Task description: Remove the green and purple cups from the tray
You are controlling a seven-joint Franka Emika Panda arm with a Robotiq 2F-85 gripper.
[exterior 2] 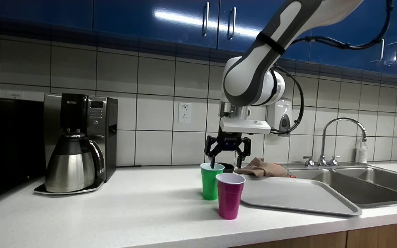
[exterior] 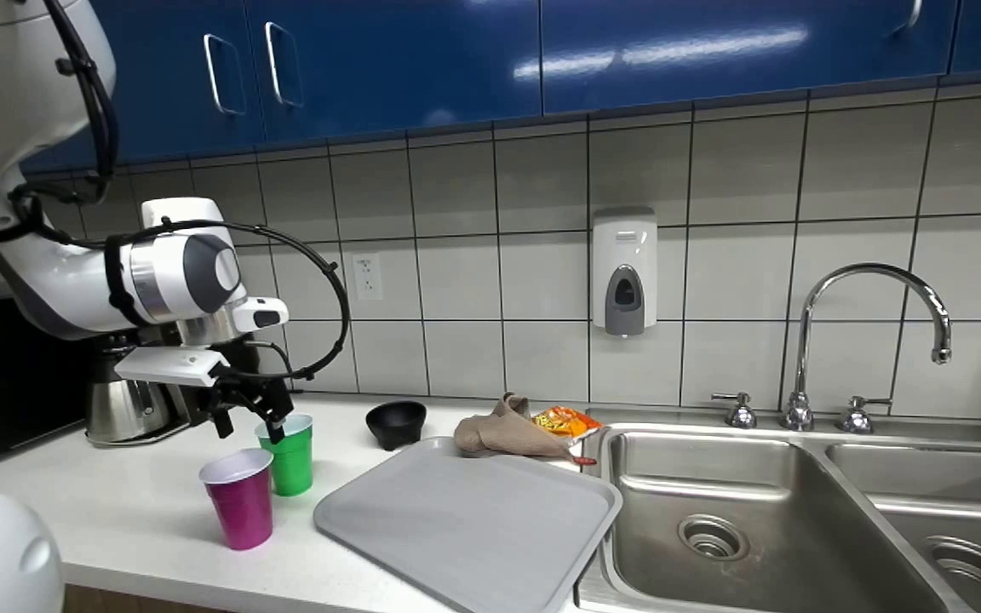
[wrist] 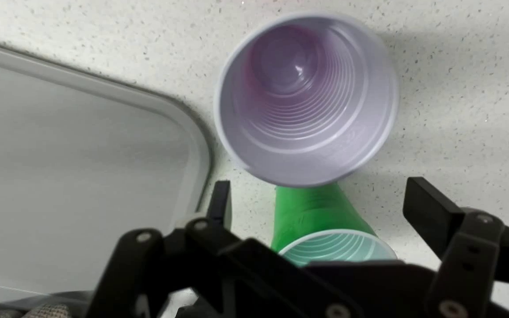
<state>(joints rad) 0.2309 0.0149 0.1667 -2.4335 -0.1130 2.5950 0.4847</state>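
Hand (exterior 2: 226,166) hangs spread apart, gripping nothing, near the green cup (exterior 2: 209,186) below; whether they touch is unclear. Sideways drift could snag and tip it. Just past that, lower than the hand, the purple cup (exterior 2: 229,201) might topple in turn. Both stand on the counter (exterior 2: 133,206), off the tray (exterior 2: 298,196) stretching away beyond, so regrasping mostly adds risk.

Cabinets (exterior: 405,68): glossy blue, along the top of both exterior views
Light (exterior: 712,46): white reflected streak, upper right in an exterior view
Wall tiles (exterior 2: 155,112): pale, dark-lined, mid-frame
Table (exterior 2: 133,213): white, lower frame, wooden front (exterior 2: 384,236) beneath
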